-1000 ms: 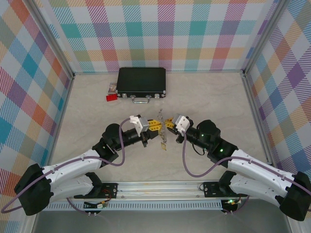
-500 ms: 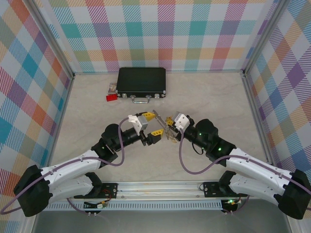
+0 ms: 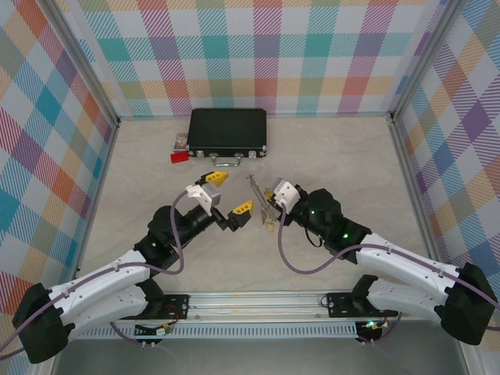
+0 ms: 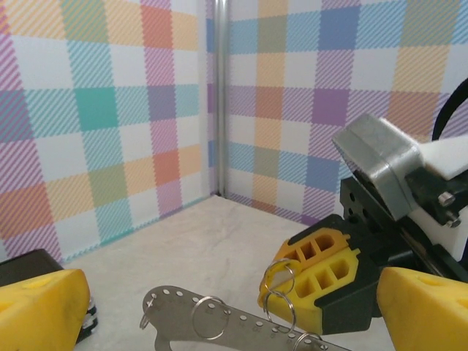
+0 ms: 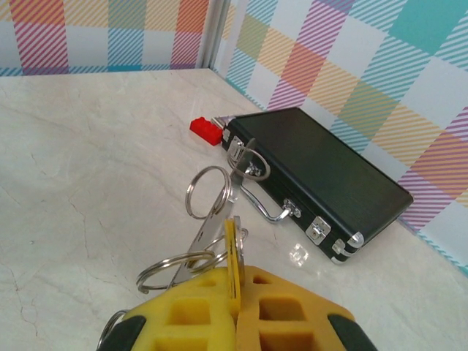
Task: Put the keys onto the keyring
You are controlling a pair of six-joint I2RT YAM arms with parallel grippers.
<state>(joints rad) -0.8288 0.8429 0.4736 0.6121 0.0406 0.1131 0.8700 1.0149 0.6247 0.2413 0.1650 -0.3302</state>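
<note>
Keyring pinched in right gripper, left gripper wide and empty

We note the right gripper [image 5: 238, 285] clamped on one end of the keyring [image 4: 241, 319], held up between the two arms; a yellow sliver [image 5: 232, 252] in the same pinch may be a key, we cannot tell. The strip's long axis runs out from the right jaws toward the case [image 3: 227, 131]. Its free end, with loose rings, lies just ahead of the left gripper [image 3: 227, 194], whose jaws gape and grip nothing. We judge the left arm the nearer for threading
</note>
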